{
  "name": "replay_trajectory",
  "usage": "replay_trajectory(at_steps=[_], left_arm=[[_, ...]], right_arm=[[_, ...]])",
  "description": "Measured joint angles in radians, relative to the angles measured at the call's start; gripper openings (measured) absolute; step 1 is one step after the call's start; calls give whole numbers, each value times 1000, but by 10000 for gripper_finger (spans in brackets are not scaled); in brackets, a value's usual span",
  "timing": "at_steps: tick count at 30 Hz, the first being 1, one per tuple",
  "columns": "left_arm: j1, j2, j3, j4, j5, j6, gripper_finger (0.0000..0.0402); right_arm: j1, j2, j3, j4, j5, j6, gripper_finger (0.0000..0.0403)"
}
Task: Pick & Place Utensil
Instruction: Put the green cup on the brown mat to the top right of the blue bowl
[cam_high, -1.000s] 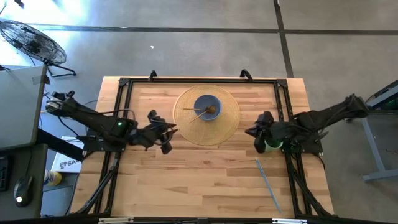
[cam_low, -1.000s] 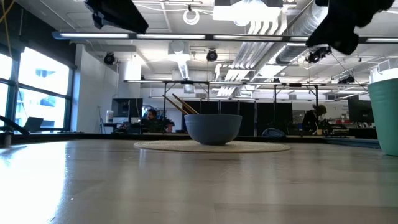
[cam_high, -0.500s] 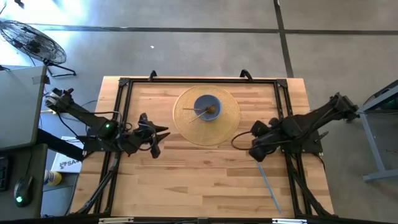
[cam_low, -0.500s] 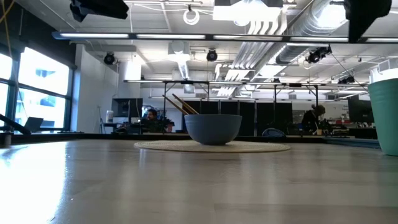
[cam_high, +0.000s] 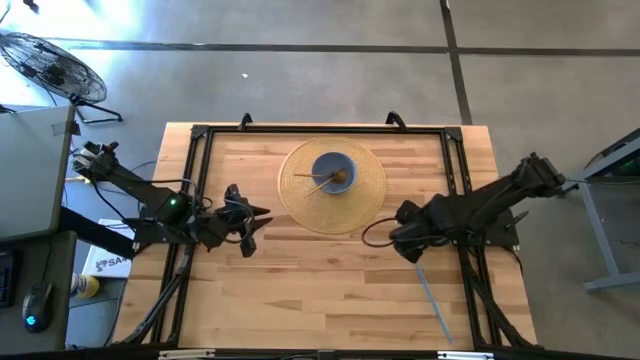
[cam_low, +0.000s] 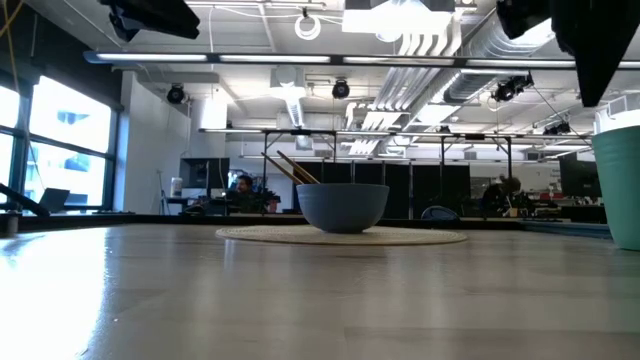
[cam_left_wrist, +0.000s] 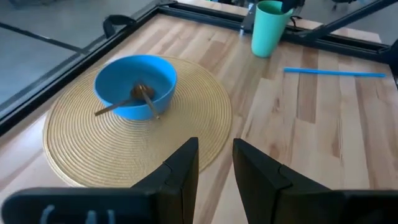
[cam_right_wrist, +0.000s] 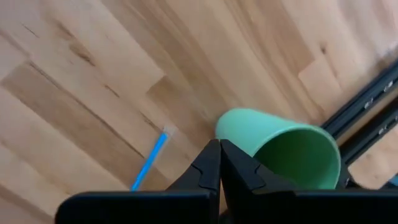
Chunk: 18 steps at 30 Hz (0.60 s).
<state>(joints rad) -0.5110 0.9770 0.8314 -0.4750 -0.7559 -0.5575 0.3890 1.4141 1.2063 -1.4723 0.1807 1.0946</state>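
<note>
A blue bowl (cam_high: 333, 172) stands on a round woven mat (cam_high: 370, 195) at the table's far middle. Wooden utensils (cam_left_wrist: 134, 98) lean inside it, handles over the rim. A blue straw (cam_high: 432, 295) lies flat on the table at the near right. A green cup (cam_right_wrist: 292, 149) stands upright close to the straw's far end; my right arm hides it in the high view. My left gripper (cam_high: 245, 218) hovers open left of the mat, pointing at the bowl. My right gripper (cam_high: 400, 238) is shut, in the air right of the mat, above the cup and the straw's far end (cam_right_wrist: 160, 140).
A black metal frame (cam_high: 196, 150) runs along the table's left, far and right sides. Bare wood lies between the mat and the near edge. In the low view the cup (cam_low: 620, 190) stands at the right edge and the bowl (cam_low: 343, 206) in the middle.
My left gripper has drawn back from the mat toward the table's left edge, then held still. My right gripper has moved toward the near edge and a little right, to above the cup, and now covers the cup in the high view.
</note>
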Motion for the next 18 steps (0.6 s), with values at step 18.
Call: replay_trajectory(at_steps=[18], left_arm=[[0, 0, 0, -12, 67, -27, 96]], right_arm=[[-171, -36, -11, -33, -154, 4, 120]])
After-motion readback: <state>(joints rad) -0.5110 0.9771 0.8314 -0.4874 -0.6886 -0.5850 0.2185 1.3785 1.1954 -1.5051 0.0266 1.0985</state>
